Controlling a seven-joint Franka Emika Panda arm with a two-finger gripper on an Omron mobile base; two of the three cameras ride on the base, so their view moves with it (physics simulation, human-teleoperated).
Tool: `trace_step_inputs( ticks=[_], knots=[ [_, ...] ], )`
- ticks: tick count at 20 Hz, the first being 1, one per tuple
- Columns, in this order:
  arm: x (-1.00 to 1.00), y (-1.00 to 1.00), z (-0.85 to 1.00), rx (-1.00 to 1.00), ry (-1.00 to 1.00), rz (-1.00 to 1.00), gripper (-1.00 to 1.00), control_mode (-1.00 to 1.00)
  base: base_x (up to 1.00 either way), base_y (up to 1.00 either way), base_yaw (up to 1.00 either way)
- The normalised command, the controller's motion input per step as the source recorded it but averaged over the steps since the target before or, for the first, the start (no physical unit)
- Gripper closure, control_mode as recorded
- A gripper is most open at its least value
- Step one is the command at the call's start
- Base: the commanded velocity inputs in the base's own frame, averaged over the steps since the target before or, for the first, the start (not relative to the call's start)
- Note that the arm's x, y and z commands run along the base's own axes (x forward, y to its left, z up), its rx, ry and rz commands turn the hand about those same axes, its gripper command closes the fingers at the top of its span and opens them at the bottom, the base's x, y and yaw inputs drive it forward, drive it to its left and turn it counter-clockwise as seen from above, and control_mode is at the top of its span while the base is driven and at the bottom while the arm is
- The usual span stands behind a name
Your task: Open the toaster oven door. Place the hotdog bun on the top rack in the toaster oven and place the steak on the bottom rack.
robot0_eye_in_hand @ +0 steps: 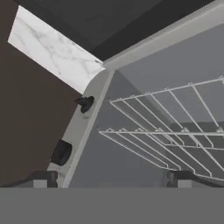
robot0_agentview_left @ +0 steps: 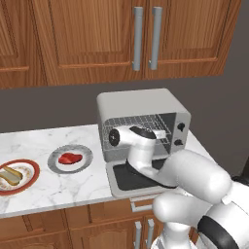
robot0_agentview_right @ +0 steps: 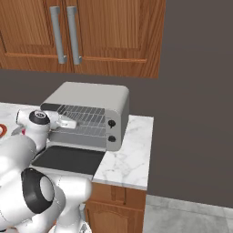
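Marble counter (robot0_agentview_left: 58, 182) from the left base view: toaster oven (robot0_agentview_left: 141, 104) with its toaster oven door (robot0_agentview_left: 127, 179) already flat down, steak (robot0_agentview_left: 69, 158) and hotdog bun (robot0_agentview_left: 10, 174) on plates off left. Right base view, gripper (robot0_agentview_right: 73, 122) sits at the oven mouth. Hand view: fingers spread wide, empty, racks close ahead, so a careless swing could snag the top rack (robot0_eye_in_hand: 175, 103).

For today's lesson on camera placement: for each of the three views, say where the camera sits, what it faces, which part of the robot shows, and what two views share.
Left base view: behind the arm's left, looking down at the toaster oven, the steak and the hotdog bun; the arm rises lower right.
Right base view: behind its right, facing the oven's knob side; the arm rises lower left.
Hand view: on the hand, looking into the oven; open gripper tips at the bottom.
Shared: both base views show the lowered toaster oven door.
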Motion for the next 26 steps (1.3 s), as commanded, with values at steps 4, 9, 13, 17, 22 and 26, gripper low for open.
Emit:
trace_step_inputs(
  ticks=[4, 9, 13, 17, 22, 26],
  knots=[
    [0.64, 0.21, -0.31, 0.00, 0.00, 0.05, -1.00, -1.00, 0.00, 0.00, 0.00],
    [0.37, 0.24, -0.44, 0.00, 0.00, 0.05, -1.00, -1.00, 0.00, 0.00, 0.00],
    [0.23, 0.22, -0.17, 0.00, 0.00, 0.02, -1.00, -1.00, 0.00, 0.00, 0.00],
    [0.16, 0.10, -0.01, 0.00, 0.01, 0.00, -1.00, -1.00, 0.00, 0.00, 0.00],
    [0.05, 0.04, -0.48, 0.00, 0.19, 0.00, -1.00, -1.00, 0.00, 0.00, 0.00],
    [-0.27, 0.01, -0.60, 0.00, 0.48, 0.01, -1.00, -1.00, 0.00, 0.00, 0.00]
  ],
)
